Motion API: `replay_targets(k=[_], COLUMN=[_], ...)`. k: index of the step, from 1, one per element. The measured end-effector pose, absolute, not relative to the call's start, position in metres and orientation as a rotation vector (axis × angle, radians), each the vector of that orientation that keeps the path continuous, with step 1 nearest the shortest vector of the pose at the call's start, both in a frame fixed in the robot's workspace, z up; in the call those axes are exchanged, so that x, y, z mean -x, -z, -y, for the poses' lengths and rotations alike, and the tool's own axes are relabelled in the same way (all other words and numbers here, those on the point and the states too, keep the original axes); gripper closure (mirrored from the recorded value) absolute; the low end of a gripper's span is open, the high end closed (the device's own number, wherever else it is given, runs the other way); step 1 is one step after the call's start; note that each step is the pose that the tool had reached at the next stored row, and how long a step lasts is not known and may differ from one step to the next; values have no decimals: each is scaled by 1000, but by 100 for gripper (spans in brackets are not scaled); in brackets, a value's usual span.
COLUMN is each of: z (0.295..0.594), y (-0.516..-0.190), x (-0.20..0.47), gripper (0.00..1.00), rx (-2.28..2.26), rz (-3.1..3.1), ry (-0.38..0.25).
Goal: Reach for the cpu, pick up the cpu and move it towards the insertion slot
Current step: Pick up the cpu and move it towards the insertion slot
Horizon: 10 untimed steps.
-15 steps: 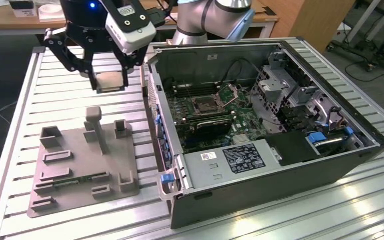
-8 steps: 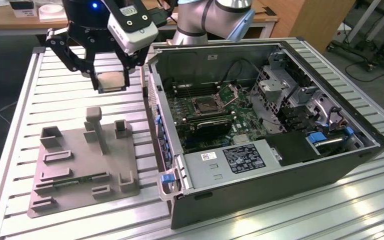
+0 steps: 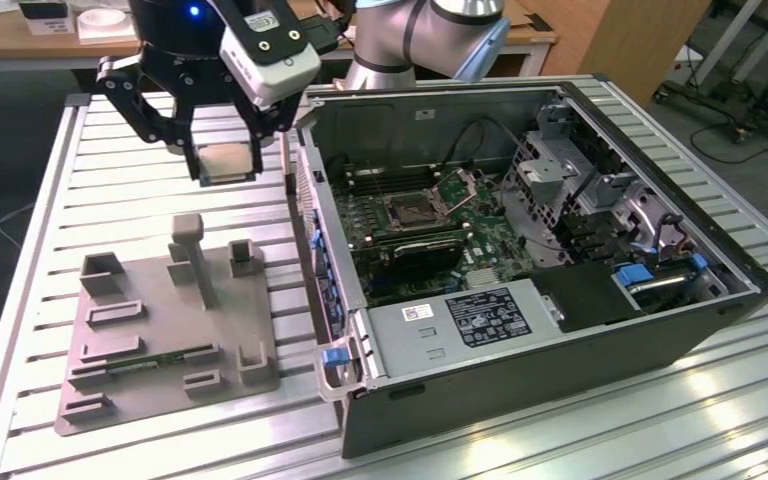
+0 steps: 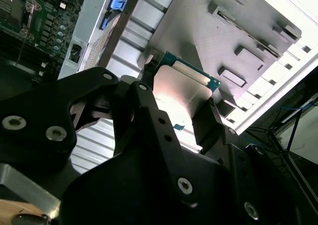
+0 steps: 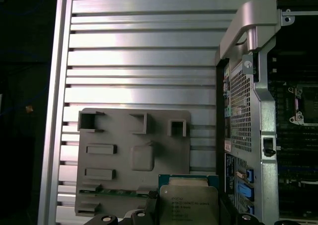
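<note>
Exterior view: hand [image 3: 228, 150] clamped on cpu [image 3: 228, 162], lifted above slatted worktop [image 3: 117, 190], beyond grey fixture tray [image 3: 157, 330]; insertion slot [image 3: 418, 210] well apart, inside open computer case [image 3: 531, 370].
Second wrist view: fingers [image 4: 206, 118] grip cpu [image 4: 181, 98] edges.
First wrist view: cpu [image 5: 189, 202] over tray [image 5: 134, 155].

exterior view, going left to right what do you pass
grey fixture tray → gripper holding the cpu → open computer case with the insertion slot inside
</note>
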<state>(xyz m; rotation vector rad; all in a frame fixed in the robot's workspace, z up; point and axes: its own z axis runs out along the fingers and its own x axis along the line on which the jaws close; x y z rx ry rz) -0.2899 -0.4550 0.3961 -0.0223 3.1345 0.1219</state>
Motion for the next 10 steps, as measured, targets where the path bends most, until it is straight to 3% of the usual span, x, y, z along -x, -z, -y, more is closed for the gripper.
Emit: replay_targets(k=[10], z=[455], y=[-396], x=[287], gripper=[45], rx=[22], rz=[-3134], ry=[-122])
